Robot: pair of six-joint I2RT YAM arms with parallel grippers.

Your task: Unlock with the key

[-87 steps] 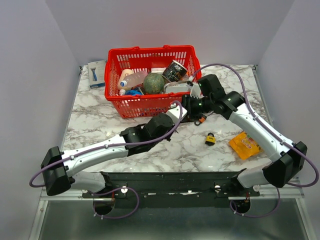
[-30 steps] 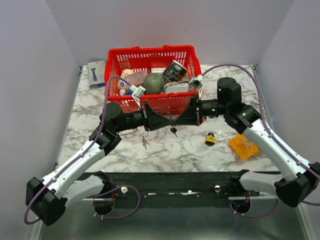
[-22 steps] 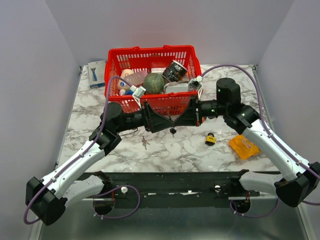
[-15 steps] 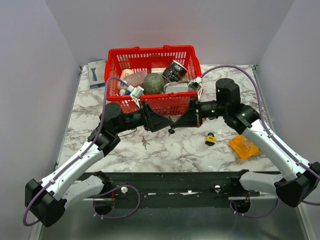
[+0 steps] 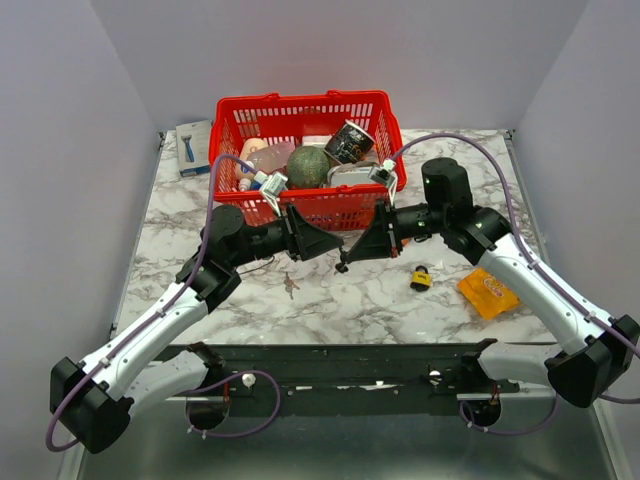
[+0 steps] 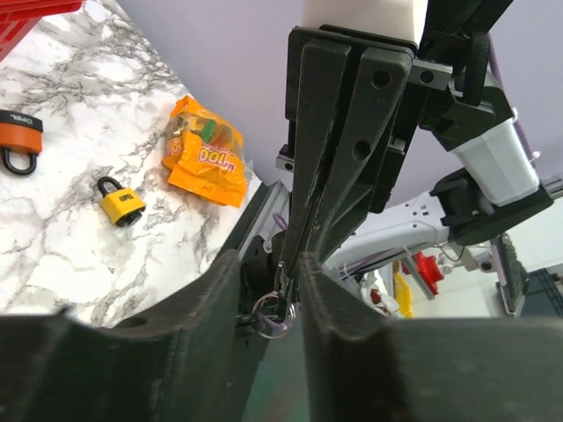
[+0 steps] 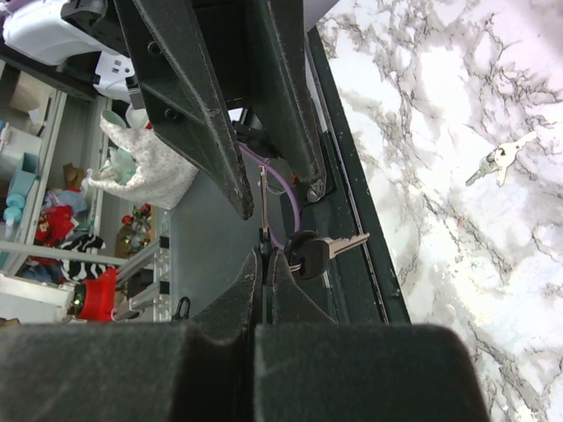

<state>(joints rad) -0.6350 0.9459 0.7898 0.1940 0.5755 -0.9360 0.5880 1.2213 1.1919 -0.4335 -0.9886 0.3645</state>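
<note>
The basket (image 5: 300, 99) stands at the far middle of the table (image 5: 360, 312), with a melon (image 5: 308, 166) and a can (image 5: 350, 141) in it. Just left of the basket lies a razor pack (image 5: 192, 142). Right before the basket, the left gripper (image 5: 335, 245) and right gripper (image 5: 347, 260) meet tip to tip, a key (image 5: 343, 267) hanging at the right one. Before the basket toward its left lie 2 loose keys (image 5: 290, 288). Before it to the right sits a padlock (image 5: 421, 278), and a snack packet (image 5: 489, 292) lies farther right.

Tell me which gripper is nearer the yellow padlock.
Right. The right gripper, shut on the key ring, hangs left of the yellow padlock in the top view; the left gripper sits farther left beyond it.
</note>
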